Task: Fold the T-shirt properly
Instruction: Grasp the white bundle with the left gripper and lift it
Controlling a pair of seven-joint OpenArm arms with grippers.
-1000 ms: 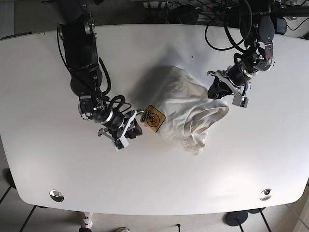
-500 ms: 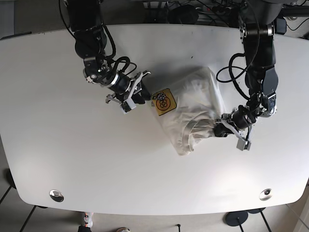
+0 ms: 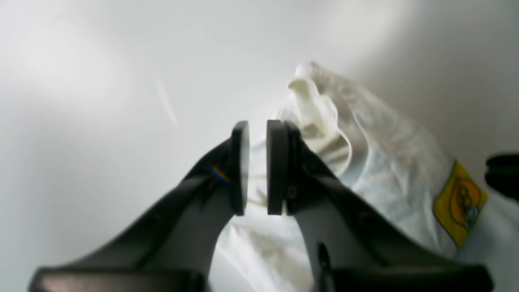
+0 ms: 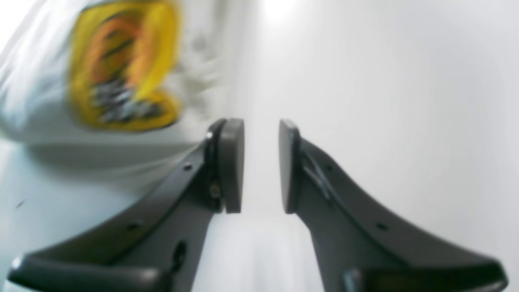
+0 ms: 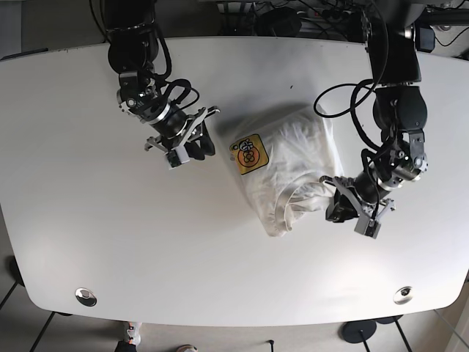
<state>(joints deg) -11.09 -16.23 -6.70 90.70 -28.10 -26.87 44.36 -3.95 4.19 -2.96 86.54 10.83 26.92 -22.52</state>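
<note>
You have a white worktop (image 5: pixel 88 242) with the T-shirt (image 5: pixel 293 172) lying crumpled in a heap right of centre, so you are at the spreading-out step, not yet folding. Your next move calls for fresh grips on two edges to pull it flat. The left gripper (image 3: pixel 257 168) hovers high beside the shirt, narrowly parted, seemingly gripping nothing. The right gripper (image 4: pixel 261 166), slightly open and empty, hangs beside the yellow patch (image 5: pixel 249 153); its print is unreadable.
</note>
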